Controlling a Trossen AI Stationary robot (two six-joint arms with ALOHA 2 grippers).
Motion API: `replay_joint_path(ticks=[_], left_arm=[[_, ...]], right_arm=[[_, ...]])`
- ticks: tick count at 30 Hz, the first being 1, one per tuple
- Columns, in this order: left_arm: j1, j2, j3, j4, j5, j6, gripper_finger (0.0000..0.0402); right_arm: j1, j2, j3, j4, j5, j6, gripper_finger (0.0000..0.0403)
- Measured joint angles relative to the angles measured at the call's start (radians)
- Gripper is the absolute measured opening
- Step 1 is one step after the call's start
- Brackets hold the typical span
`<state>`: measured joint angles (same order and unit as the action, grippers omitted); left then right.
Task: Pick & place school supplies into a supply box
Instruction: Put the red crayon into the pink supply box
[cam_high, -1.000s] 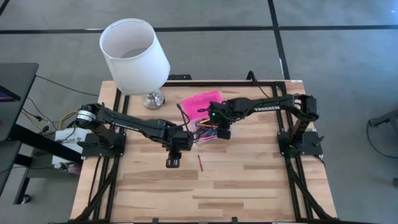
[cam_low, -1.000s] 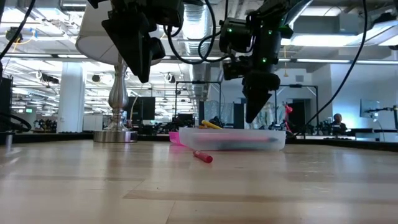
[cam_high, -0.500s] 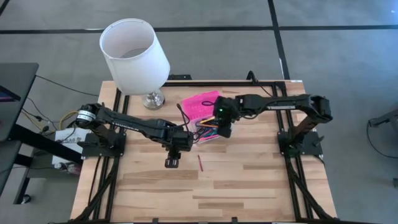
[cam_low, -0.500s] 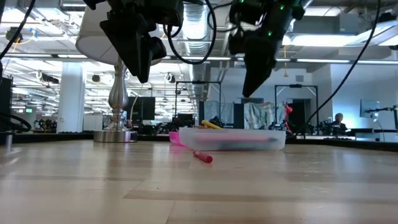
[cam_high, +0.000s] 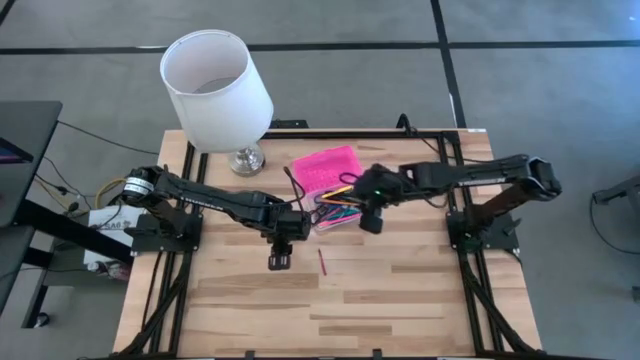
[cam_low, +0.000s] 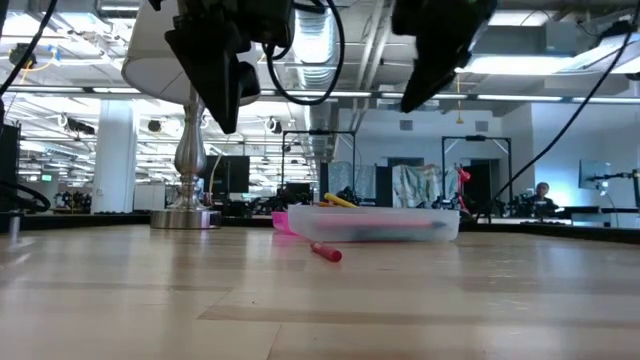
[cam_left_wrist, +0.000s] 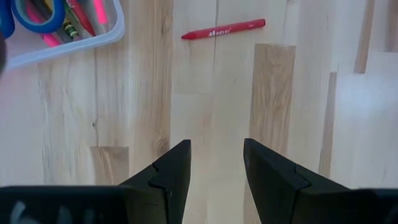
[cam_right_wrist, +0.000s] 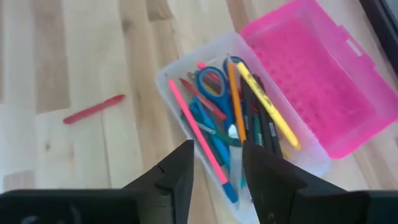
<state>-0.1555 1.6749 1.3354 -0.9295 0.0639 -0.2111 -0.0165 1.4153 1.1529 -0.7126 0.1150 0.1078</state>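
The pale butcher-block wooden table (cam_high: 400, 300) carries everything here, and the small flat plastic supply box (cam_high: 330, 195), with its clear base and its bright pink lid (cam_high: 326, 167) folded open, serves as the landmark, lying near the table's far edge. To the box's left stands a big white lampshade on a silver lamp foot (cam_high: 215, 85), well apart from it. Beyond the table, the low view looks into a large bright workshop hall with ceiling ducts, racks and a person seated far off.

Two dark arms reach in. The right gripper (cam_high: 371, 222) hangs above the table just beside the box's right end, its fingers (cam_right_wrist: 174, 177) a narrow gap apart with nothing between them; its wrist camera looks down into the box. The left gripper (cam_high: 279, 260) hovers over bare wood in front of the box's left end, its fingers (cam_left_wrist: 168, 177) likewise parted by a narrow gap and empty.

The task looks close to done. The clear base already holds the bundle of school supplies (cam_right_wrist: 233, 118): pink, orange, yellow, blue and dark pens, plus small blue-handled scissors (cam_right_wrist: 211, 79). One thing is left outside, as far as these views show: a thin red crayon (cam_high: 322, 261) lying flat on the wood in front of the box, near it but not touching. The left gripper is the closer one, so picking up that crayon and dropping it in seems the remaining step; the lid is not yet shut.
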Motion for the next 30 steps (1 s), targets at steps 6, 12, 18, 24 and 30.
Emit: replay_joint_path(ticks=[6,12,18,24,30], left_arm=[[-0.002,0.000,0.000,0.005,0.000,-0.044,0.0141],[-0.002,0.000,0.000,0.005,-0.017,-0.046,0.0141],[-0.005,0.001,0.000,0.055,-0.006,-0.012,0.0141],[-0.037,0.003,0.001,0.232,0.025,0.213,0.0141],[-0.045,0.056,0.002,0.304,-0.009,0.408,0.0141]], right_arm=[[0.018,-0.154,-0.170,0.121,-0.001,0.010,0.0126],[0.052,-0.268,-0.262,0.149,0.000,0.091,0.0124],[0.119,-0.305,-0.305,0.186,0.023,0.205,0.0124],[0.263,-0.304,-0.338,0.191,0.135,0.447,0.0124],[0.425,-0.303,-0.398,0.220,0.280,0.748,0.0124]])
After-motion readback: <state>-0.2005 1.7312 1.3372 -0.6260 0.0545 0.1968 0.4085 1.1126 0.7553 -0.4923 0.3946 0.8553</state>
